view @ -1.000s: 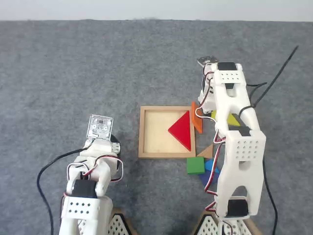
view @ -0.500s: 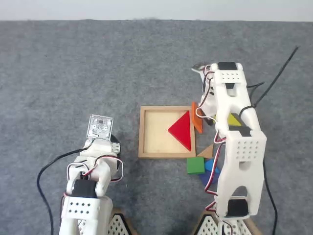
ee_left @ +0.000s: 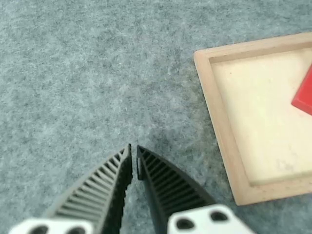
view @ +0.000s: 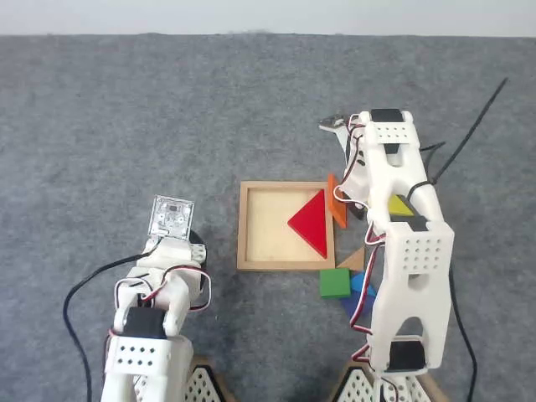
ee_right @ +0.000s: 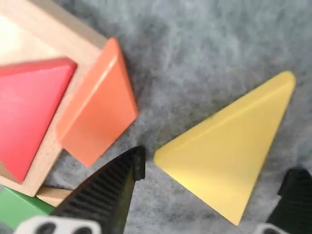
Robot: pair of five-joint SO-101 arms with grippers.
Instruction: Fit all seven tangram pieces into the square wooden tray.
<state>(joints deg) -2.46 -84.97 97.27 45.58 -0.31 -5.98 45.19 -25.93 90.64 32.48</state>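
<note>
Right of the wooden tray (view: pixel 244 226), my right gripper (ee_right: pixel 214 170) stands spread wide astride the yellow triangle (ee_right: pixel 229 146). My left gripper (ee_left: pixel 133 151) is clenched empty over the carpet (ee_left: pixel 73 73). The red triangle (view: pixel 311 222) lies inside the tray.

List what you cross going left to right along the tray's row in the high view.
left arm → wooden tray → red triangle → orange piece → yellow triangle, partly under the right arm.

Bright, even light; soft faint shadows
</note>
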